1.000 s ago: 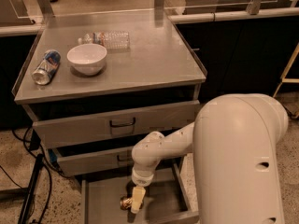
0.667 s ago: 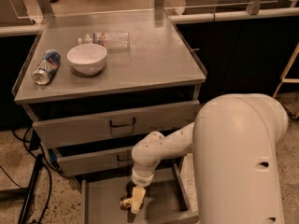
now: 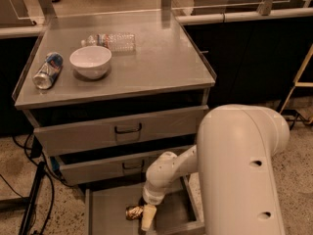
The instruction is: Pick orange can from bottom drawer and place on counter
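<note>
The orange can [image 3: 132,212] lies on its side on the floor of the open bottom drawer [image 3: 108,207], near its front middle. My gripper [image 3: 145,217] reaches down into the drawer and sits right against the can's right end. The arm's wrist hides part of the can. The counter [image 3: 156,62] is the grey steel top of the cabinet above.
On the counter stand a white bowl [image 3: 90,61], a blue-and-silver can [image 3: 47,71] lying at the left, and a clear plastic bottle [image 3: 111,40] lying at the back. The two upper drawers [image 3: 122,130] stick out slightly. My bulky white arm [image 3: 242,170] fills the right foreground.
</note>
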`<state>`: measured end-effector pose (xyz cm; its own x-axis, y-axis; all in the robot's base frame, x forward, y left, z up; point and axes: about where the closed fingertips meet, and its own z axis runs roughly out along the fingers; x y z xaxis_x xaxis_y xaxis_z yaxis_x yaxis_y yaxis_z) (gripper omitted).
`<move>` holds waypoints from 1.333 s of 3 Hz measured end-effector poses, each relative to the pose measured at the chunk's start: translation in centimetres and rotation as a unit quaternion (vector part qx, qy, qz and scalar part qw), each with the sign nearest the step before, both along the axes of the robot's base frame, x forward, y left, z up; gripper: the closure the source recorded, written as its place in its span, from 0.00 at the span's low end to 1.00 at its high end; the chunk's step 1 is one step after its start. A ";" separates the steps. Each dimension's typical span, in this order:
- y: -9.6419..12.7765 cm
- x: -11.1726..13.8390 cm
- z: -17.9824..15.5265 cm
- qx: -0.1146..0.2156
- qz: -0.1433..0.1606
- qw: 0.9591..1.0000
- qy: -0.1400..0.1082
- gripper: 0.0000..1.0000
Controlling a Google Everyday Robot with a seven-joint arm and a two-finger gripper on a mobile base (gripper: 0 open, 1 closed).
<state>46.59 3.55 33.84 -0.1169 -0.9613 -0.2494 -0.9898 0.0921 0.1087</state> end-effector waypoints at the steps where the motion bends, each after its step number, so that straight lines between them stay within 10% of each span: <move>1: -0.7 -0.9 -4.6 0.010 0.002 1.000 0.013 0.00; 4: 0.9 2.9 -9.6 0.004 0.016 1.000 -0.013 0.00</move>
<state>49.50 4.47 24.22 -0.0790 -0.9625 -0.2596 -0.9948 0.0592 0.0832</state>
